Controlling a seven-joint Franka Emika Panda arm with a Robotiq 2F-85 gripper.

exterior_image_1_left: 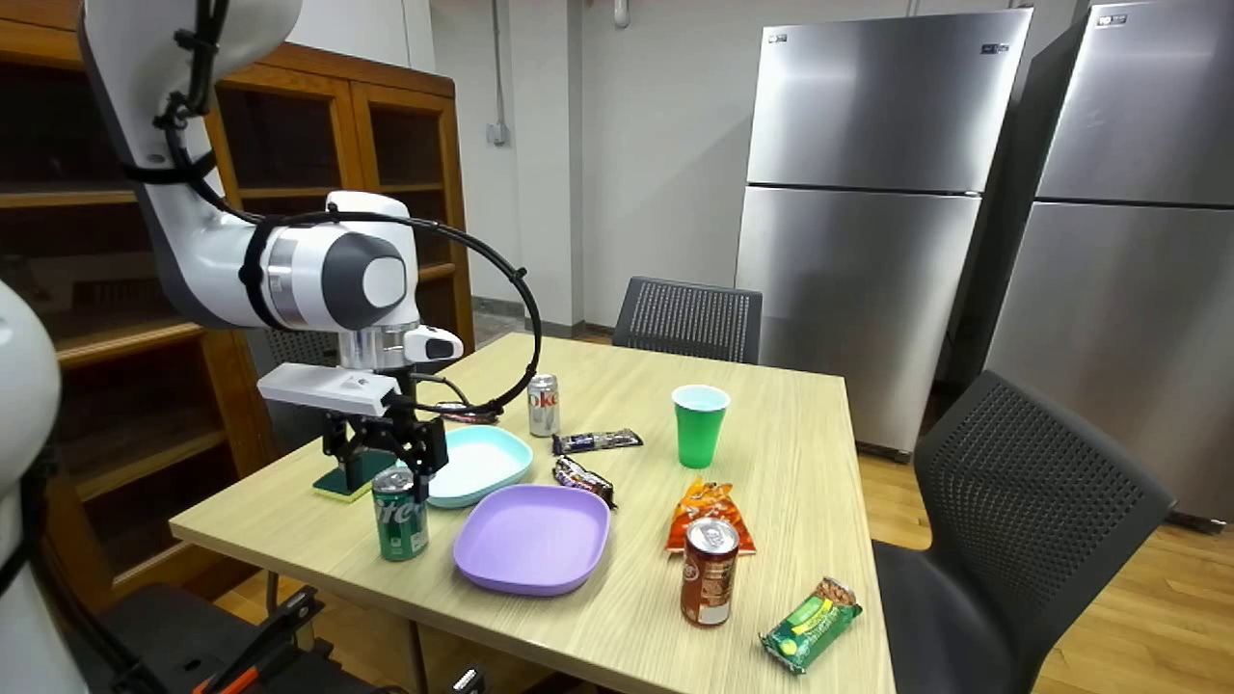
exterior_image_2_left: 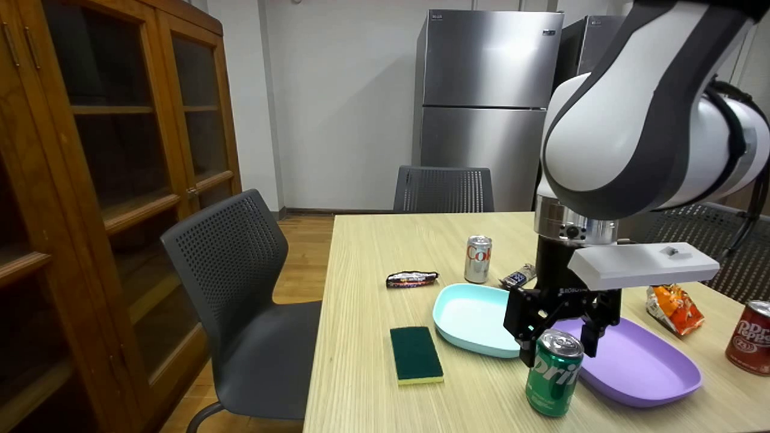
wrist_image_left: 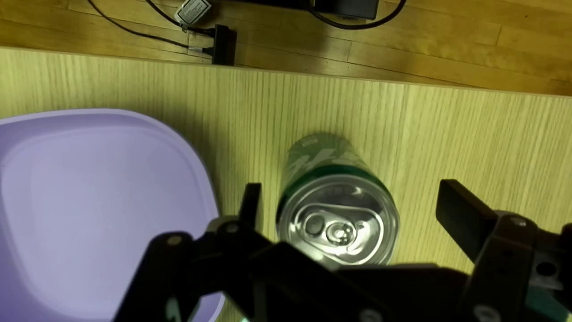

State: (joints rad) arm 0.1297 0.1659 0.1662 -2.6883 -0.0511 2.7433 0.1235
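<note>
The wrist view shows a green aluminium soda can [wrist_image_left: 337, 201] with a silver lid [wrist_image_left: 321, 223], its six o'clock rim hidden behind the base of the blocky black fingers [wrist_image_left: 464, 219]. In an exterior view one of them overlaps the can's one o'clock edge, and only the end of the white lettering [exterior_image_1_left: 397, 514] is legible. The can stands upright on the pale wood-grain surface [wrist_image_left: 447, 143], pull tab [wrist_image_left: 342, 233] in place. The fingers are spread wide, at nine and three o'clock of the lid, with surface showing on both sides. Above, the white and grey robot arm [exterior_image_2_left: 613, 144] bends down from one o'clock in an exterior view, its wrist vertical and fingers pointing down.

At nine o'clock of the can in the wrist view, a shallow lilac plastic plate [wrist_image_left: 107, 201] is cut off by the frame. In an exterior view, a turquoise plastic plate [exterior_image_2_left: 475, 316] at ten o'clock is partly hidden behind the fingers, and a maroon Dr Pepper can [exterior_image_2_left: 752, 340] at three is clipped.
</note>
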